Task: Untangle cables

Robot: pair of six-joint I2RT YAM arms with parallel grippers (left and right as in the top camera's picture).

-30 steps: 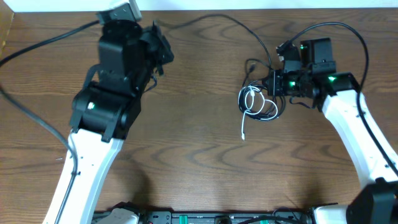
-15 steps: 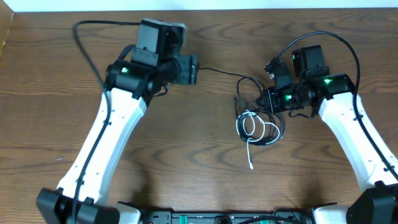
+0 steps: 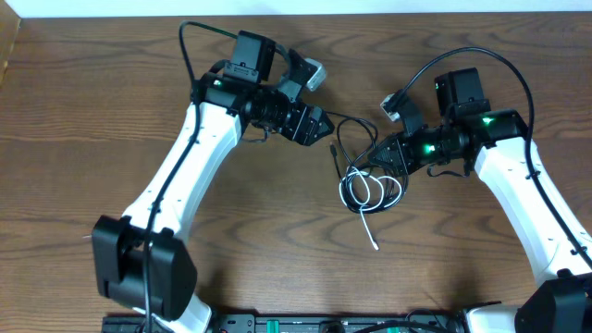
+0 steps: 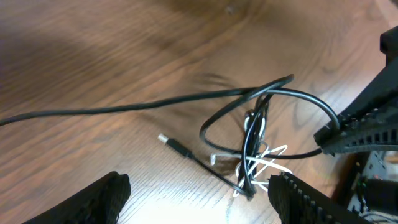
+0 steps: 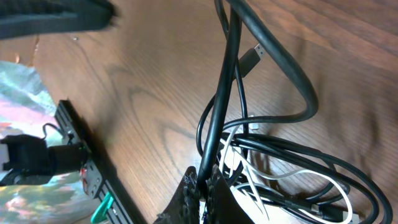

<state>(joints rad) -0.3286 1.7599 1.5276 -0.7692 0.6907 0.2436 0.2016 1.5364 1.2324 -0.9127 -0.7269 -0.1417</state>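
A tangle of thin black cords (image 5: 227,62) wound through one shorter white cord (image 3: 369,228) hangs in the air above the brown wood-grain table (image 3: 277,240). The right gripper (image 5: 202,185) sits at the tangle's right edge, its fingers pinched tight on one black strand. The left gripper (image 4: 199,183) hangs just to the tangle's left, fingers spread wide and holding nothing, with a loose plug end (image 4: 165,140) in the air below it.
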